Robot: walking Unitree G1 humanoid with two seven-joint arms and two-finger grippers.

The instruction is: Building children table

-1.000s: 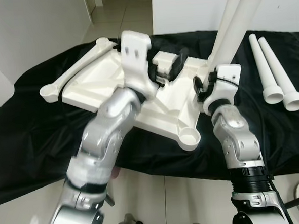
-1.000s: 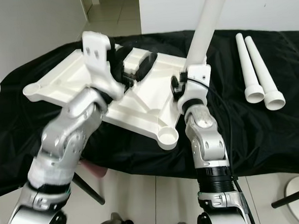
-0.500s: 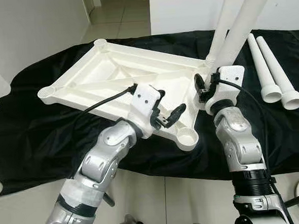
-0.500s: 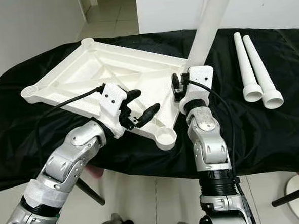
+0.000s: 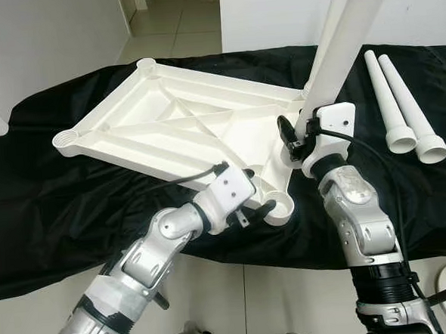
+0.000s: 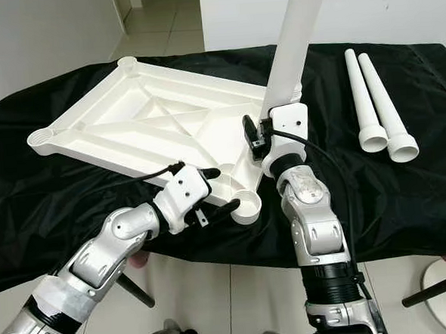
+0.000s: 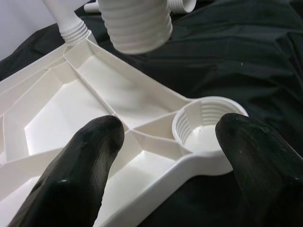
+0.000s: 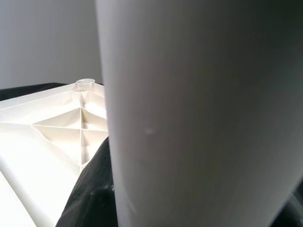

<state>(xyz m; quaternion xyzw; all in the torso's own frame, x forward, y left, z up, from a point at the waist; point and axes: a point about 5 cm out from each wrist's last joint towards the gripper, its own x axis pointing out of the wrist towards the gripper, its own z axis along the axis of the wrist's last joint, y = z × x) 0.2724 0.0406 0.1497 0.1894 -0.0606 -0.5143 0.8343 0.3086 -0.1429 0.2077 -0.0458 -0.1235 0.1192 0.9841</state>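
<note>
Your left gripper (image 7: 165, 156), fingers (image 7: 80, 175) spread, straddles the tabletop's (image 5: 167, 125) near corner socket (image 7: 206, 125). Your right gripper (image 6: 270, 130) clamps an upright leg (image 6: 294, 34), its threaded end above the tabletop, beyond the left fingers.

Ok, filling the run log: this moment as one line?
left gripper: open, at near corner socket of tabletop | right gripper: holding leg upright | two spare legs on black cloth
</note>
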